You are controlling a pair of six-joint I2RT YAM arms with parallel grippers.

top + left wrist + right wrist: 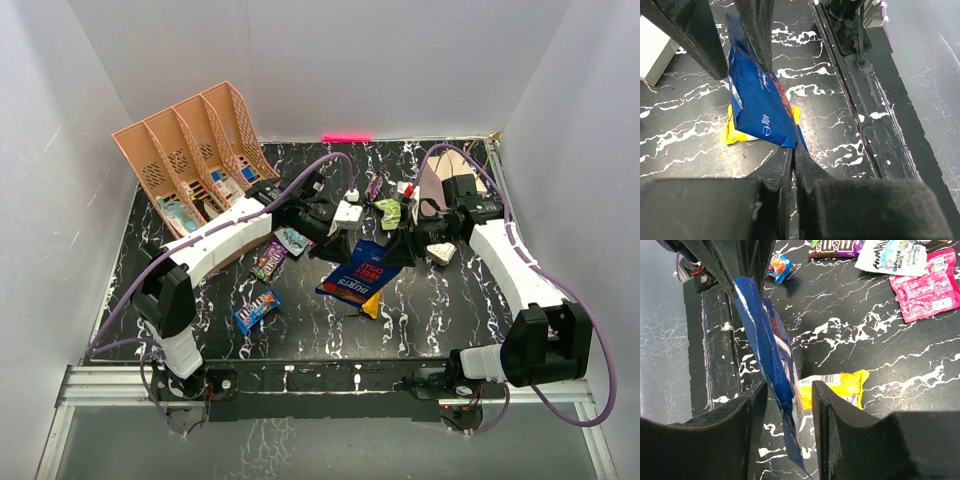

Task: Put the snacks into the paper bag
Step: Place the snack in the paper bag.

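We judge the task to be near its beginning. Most of the snacks, such as a small blue packet (257,310), lie on the black marbled surface (300,330). We cannot see into the small pale paper bag (432,185), which stands behind the right arm.

The large dark blue crisp bag (362,272) is held between both arms, over a yellow packet (840,385). The left gripper (794,152) has its fingers pressed together on one corner of it. The right gripper (789,385) has its fingers apart, one at each side of the crisp bag.

We read "BURTS" and "40g" on this bag, "ISOPOWER MINTS" on a white packet (895,257), and probably "m&m's" on a purple packet (835,246).
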